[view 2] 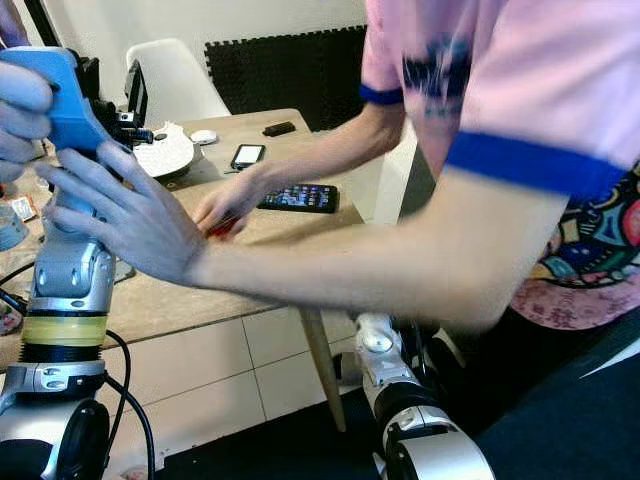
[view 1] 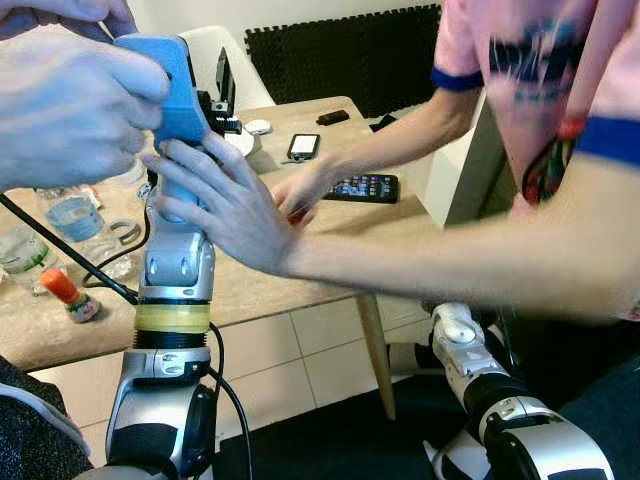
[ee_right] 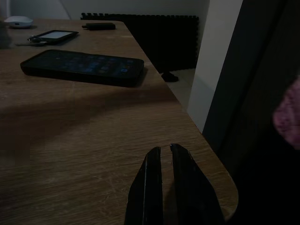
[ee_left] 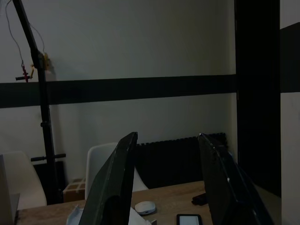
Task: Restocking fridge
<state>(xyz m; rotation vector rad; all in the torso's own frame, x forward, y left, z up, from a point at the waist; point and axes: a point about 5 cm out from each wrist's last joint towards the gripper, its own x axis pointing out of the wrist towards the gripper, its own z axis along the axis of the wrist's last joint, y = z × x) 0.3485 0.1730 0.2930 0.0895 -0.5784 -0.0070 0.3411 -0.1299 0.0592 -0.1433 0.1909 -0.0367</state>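
My left arm [view 1: 175, 270] stands upright in front of the wooden table [view 1: 270, 280]. A person's hands [view 1: 225, 205] hold its blue wrist housing [view 1: 165, 85]. My left gripper [ee_left: 167, 137] is open, with nothing between its black fingers, and points at the wall above the table. My right gripper [ee_right: 164, 149] is shut with nothing in it, low over the table's near corner. Clear water bottles [view 1: 75, 215] and a small orange-capped bottle [view 1: 68, 293] stand at the table's left end.
A second hand [view 1: 300, 190] rests on the table over something red, beside a black phone [view 1: 365, 187]. A smaller phone [view 1: 303, 146] and a white chair [view 1: 215, 50] lie farther back. A person in a pink shirt [view 2: 520, 90] leans across on the right.
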